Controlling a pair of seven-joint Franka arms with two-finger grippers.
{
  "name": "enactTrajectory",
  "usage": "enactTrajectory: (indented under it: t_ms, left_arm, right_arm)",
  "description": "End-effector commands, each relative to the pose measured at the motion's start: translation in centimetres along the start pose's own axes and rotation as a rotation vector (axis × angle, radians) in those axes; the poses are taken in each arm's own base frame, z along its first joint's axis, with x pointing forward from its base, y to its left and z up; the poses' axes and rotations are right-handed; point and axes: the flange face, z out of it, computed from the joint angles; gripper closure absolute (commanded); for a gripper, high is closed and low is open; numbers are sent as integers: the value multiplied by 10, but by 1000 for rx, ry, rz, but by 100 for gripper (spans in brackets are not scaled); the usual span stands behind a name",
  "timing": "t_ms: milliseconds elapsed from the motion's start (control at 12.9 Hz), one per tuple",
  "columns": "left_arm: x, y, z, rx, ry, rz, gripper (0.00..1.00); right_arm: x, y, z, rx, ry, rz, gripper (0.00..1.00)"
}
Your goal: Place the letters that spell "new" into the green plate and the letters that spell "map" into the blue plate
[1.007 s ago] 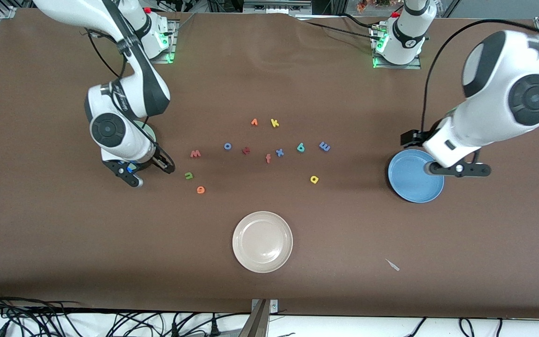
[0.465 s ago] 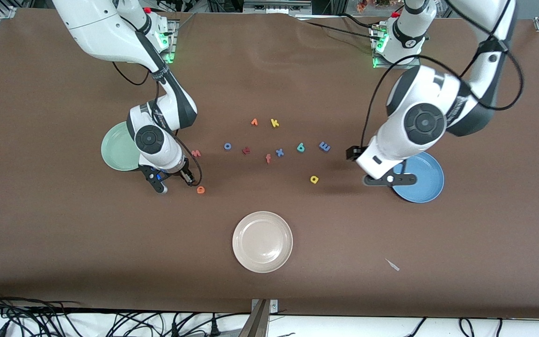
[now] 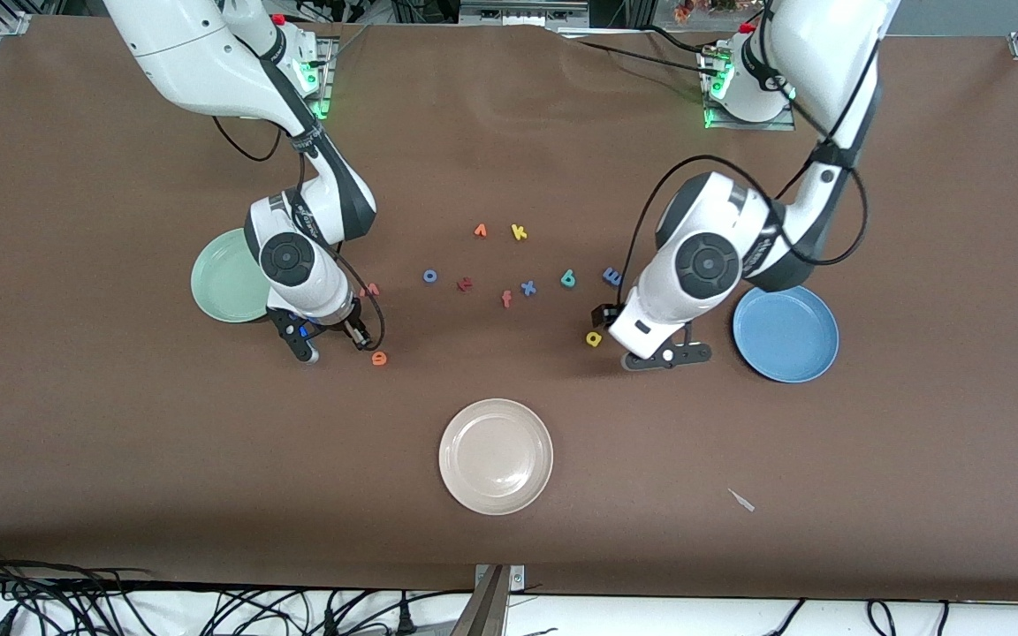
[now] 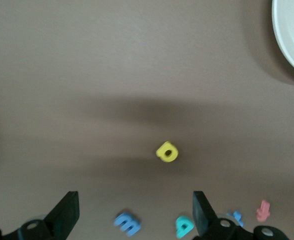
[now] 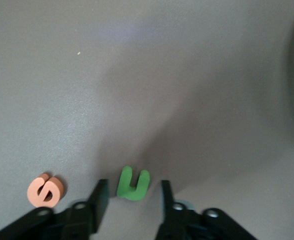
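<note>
Right now, by item:
green n (image 5: 133, 184): tiny foam, prob. v. light, soft; sits flat between right gripper (image 5: 131, 197) fingers, narrowly apart, not yet clamped. Grip across its two legs.
orange e (image 3: 378, 358): on cloth just beside; easy to nudge.
salmon w (image 3: 371, 289): half hidden by right arm.
yellow a (image 4: 167, 152): ahead of left gripper (image 4: 136, 215), fingers wide apart; m (image 4: 127, 223), p (image 4: 184, 226) near.
green plate (image 3: 213, 287), blue plate (image 3: 787, 334): no letters seen inside.
surface: brown matte cloth, flat; letters thin, so fingertips must go low.
</note>
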Motion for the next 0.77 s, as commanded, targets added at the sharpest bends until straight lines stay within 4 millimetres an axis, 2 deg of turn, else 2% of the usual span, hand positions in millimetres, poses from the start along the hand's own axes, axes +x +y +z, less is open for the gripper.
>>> enactTrajectory:
  t_ms: [0,77,155,310,465,542,697]
  left_arm:
    - [-2,22,36,-20,24,-58,0]
    - [-3,26,51,-22,27,-67,0]
    - [-2,29,61,-30,36,-77,0]
    - [0,27,73,-18,42,-70,0]
    - [2,28,87,-16,66,-72,0]
    - [-2,33,92,-13,66,-70,0]
    - [-2,32,99,4,66,-61,3]
  right_arm:
    - [-3,3,5,3,15,7,59]
    - [-2,4,6,-5,13,-1,62]
    - [-2,4,6,-5,13,-8,72]
    - [7,1,-6,5,21,-13,80]
    - [16,1,-31,-37,20,-92,80]
    - [31,8,-52,-61,26,-124,80]
    - [64,37,-83,-161,2,-248,80]
